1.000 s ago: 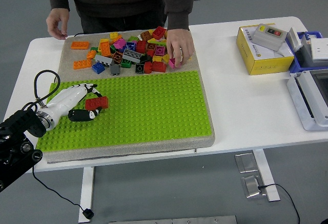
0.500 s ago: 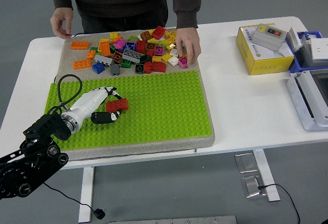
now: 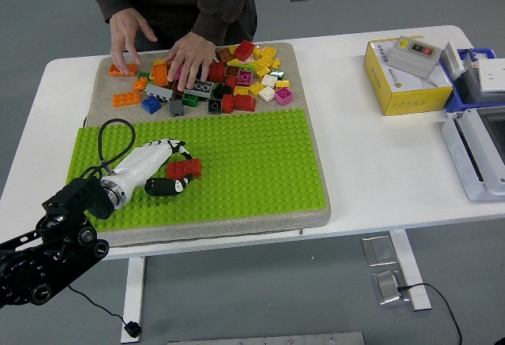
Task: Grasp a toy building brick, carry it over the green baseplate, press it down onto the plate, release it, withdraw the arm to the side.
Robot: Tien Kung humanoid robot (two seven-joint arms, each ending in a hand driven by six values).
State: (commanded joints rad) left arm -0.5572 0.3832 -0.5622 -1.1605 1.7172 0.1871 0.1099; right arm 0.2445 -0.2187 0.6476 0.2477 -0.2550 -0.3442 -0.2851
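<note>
Red brick (image 3: 184, 169) slightly farther right than before.

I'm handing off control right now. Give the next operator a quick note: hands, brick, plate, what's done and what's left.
Left hand: shut on the red brick, over the left part of the green baseplate.
Right hand: out of view.
Loose brick pile lies on the grey mat beyond the plate; a person's hands are sorting in it.
Done: grasp and carry.
Left: whether the brick is pressed down cannot be told, so press it, release, withdraw the arm to the side.
</note>
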